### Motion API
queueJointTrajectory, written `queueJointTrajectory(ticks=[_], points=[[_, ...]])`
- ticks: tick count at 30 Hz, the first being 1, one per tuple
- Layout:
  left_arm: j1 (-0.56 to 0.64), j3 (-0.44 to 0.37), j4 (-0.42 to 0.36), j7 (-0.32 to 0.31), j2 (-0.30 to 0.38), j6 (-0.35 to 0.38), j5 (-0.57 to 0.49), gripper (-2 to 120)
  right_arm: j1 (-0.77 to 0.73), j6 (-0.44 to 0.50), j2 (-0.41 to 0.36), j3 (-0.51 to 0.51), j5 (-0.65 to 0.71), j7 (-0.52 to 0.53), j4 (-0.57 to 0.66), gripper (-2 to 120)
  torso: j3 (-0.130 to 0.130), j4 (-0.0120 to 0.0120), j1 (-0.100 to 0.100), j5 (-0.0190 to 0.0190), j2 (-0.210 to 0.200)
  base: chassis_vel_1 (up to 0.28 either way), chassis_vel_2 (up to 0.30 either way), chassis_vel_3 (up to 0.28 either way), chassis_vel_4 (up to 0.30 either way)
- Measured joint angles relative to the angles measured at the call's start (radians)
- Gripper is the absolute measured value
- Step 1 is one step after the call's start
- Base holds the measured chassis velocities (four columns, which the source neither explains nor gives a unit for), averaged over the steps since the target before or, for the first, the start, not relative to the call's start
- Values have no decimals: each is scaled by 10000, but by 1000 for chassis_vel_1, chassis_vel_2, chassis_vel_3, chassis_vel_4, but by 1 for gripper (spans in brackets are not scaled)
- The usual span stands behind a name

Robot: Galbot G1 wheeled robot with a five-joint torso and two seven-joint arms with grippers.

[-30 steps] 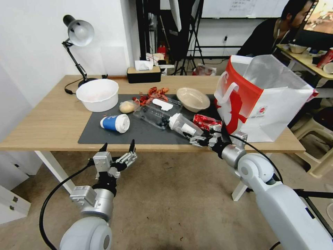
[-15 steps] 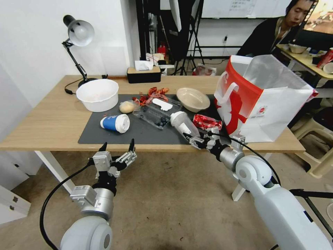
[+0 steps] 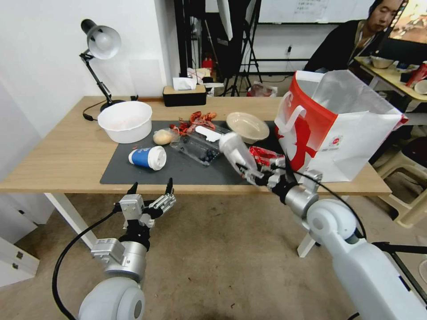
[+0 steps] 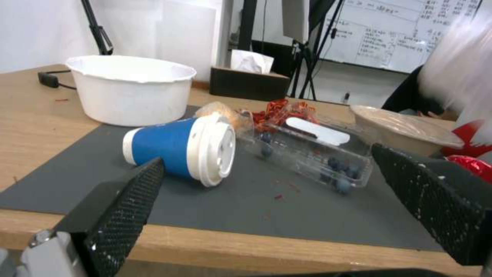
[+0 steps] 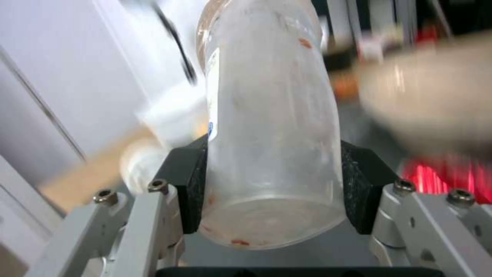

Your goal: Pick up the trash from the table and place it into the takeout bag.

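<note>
The clear plastic bottle (image 3: 235, 153) is gripped near its base by the right gripper (image 3: 254, 174), whose black pads (image 5: 190, 184) are pressed against both sides of it in the right wrist view. The bottle is held tilted above the near edge of the dark grey mat (image 3: 133, 171), its top end pointing toward 11 o'clock from the gripper. The crumpled red drink can is seen just beside the bottle, at 3 o'clock from it, lying on the mat. The takeout bag (image 3: 338, 129) is stood upright with its mouth open at 2 o'clock from the right gripper, on the right end of the table (image 3: 66, 151). The beige bowl (image 3: 247, 126) is set at 12 o'clock from the bottle, near the bag. A clear plastic tray (image 3: 200, 149) holding a few dark berries is placed at 9 o'clock from the bottle. The blue paper cup (image 3: 147, 158) is laid on its side on the mat, its white lid turned toward the tray. The wrapped bun (image 3: 163, 136) is found at 1 o'clock from the cup, just beside the large white bowl (image 3: 125, 121). The left gripper (image 3: 150, 190) is held in front of the table's front edge, higher than the table top, at 6 o'clock from the cup, with its fingers (image 4: 120, 215) spread wide and nothing between them.
</note>
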Motion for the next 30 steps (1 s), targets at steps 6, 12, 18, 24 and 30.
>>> queueJointTrajectory(ticks=[6,12,18,24,30], points=[[23,-1,0,-6,17,-46,-1,100,884,740,-395,986,866,1251,1048,50,0,-1,0,2,0,0,0,0,0],[50,35,23,1,-14,-135,48,100,1949,378,-789,1502,839,3355,1078,50,0,1,0,1,0,0,0,0,0],[71,71,76,30,-44,-238,124,100,2868,-1074,-1080,1807,1033,6374,552,50,1,0,1,2,-1,0,0,0,0],[71,69,76,41,-32,-240,128,100,2828,-2034,-990,1920,1057,7193,493,52,1,-1,0,3,-1,0,0,0,0],[83,61,75,43,-23,-225,128,100,2741,-2438,-932,2014,1038,7218,546,76,0,1,1,0,0,0,0,0,0]])
